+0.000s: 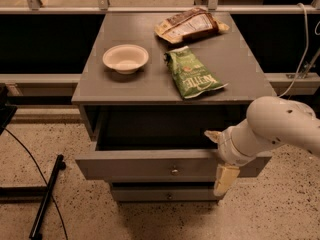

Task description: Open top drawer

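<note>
The top drawer [150, 166] is a wide grey drawer, pulled partway out of the grey cabinet, with its dark inside showing. A small round metal knob [174, 171] sits at the centre of its front panel. My gripper [220, 156] is at the right end of the drawer front, to the right of the knob. One cream finger [212, 134] is above the front's top edge and the other finger [225, 179] hangs in front of the panel. The fingers are spread apart. My white arm [280, 126] comes in from the right.
On the cabinet top [100, 86] lie a white bowl [125, 58], a green snack bag [192, 74] and a brown snack bag [189, 25]. A lower drawer front [169, 195] shows below. A black cable and stand [45, 199] lie on the floor at left.
</note>
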Controlling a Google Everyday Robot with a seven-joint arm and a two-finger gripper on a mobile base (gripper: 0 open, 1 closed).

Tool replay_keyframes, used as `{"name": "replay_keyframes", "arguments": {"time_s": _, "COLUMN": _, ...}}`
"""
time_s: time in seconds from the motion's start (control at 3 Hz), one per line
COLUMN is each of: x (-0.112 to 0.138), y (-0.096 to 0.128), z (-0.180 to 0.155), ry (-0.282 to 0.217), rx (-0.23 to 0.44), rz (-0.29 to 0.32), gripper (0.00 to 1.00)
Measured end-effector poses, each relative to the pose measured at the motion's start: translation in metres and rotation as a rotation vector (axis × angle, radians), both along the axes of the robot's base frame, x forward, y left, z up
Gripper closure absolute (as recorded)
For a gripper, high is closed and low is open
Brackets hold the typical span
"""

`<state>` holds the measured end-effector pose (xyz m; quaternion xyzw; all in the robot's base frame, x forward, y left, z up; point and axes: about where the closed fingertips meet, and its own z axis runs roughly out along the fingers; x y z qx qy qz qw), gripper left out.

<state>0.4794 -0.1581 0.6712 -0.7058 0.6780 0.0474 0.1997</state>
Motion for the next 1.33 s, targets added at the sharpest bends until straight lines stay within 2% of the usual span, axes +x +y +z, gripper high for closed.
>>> {"name": "replay_keyframes", "arguments": {"time_s": 0.33, "x": -0.002, "y": -0.005, "z": -0.014, "ry": 0.063, "rx": -0.045, "rz": 0.014, "gripper": 0.0}}
{"name": "replay_keyframes", "arguments": {"time_s": 0.67, "x": -0.009, "y": -0.011, "z": -0.029, "ry": 0.134, "rx": -0.107, "rz": 0.036, "gripper": 0.18}}
{"name": "replay_keyframes", "arguments": {"time_s": 1.0, "x": -0.028, "y": -0.011, "z": -0.031, "ry": 0.203, "rx": -0.157, "rz": 0.085, "gripper": 0.47}}
{"name": "replay_keyframes", "arguments": {"time_s": 1.33, "x": -0.036, "y": -0.01, "z": -0.028, "ry": 0.225, "rx": -0.166, "rz": 0.105, "gripper": 0.48}}
